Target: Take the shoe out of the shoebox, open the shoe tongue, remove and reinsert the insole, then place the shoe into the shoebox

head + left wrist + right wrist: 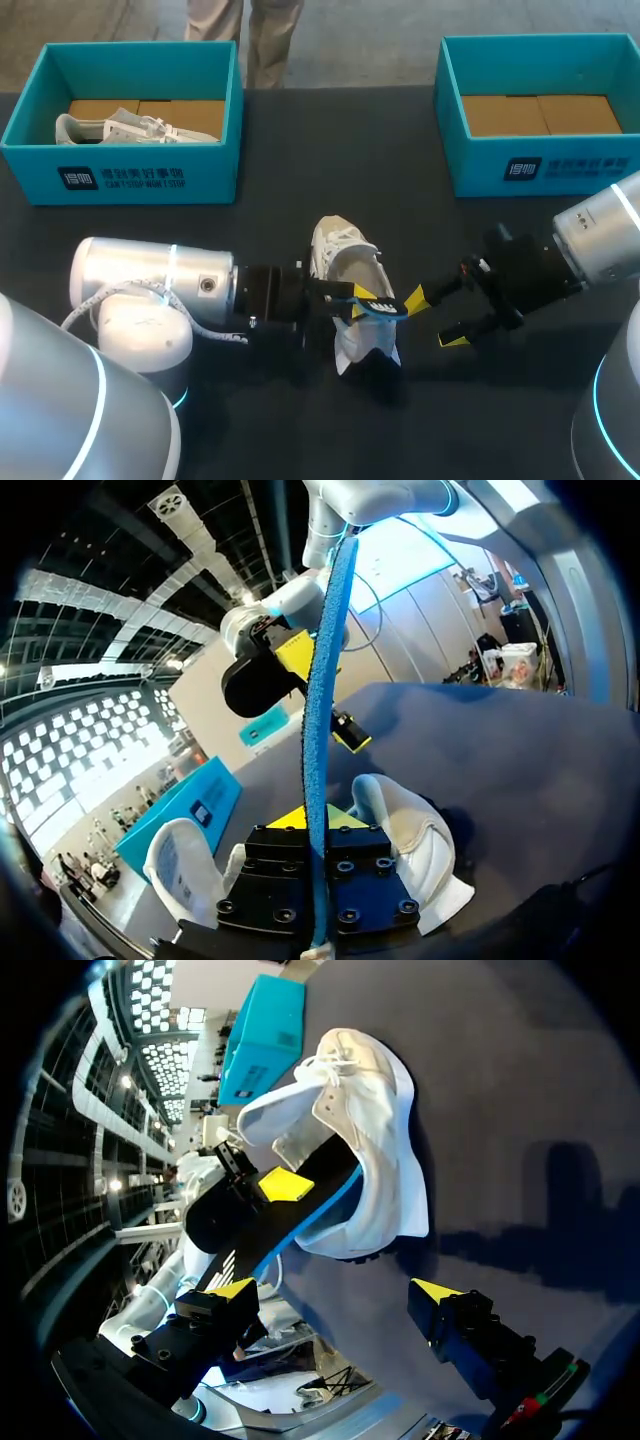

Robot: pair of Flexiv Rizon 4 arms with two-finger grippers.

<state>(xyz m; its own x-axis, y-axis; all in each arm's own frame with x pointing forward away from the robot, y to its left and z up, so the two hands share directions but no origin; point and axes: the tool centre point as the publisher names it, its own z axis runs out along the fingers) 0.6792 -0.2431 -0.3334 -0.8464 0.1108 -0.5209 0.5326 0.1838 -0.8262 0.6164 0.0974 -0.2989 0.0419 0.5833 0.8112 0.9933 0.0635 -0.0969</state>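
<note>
Head view shows the left gripper clamped on the blue insole at the white shoe on the table, while the right gripper stands wide open just beside, touching nothing.

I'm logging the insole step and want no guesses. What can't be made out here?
Head view: the left gripper and insole cover the opening of the shoe; how deep the insole sits is hidden.
Left wrist view: the gripper's black body and the edge-on insole hide the shoe's middle.
Right wrist view: the insole's far end vanishes behind the shoe's side.
</note>
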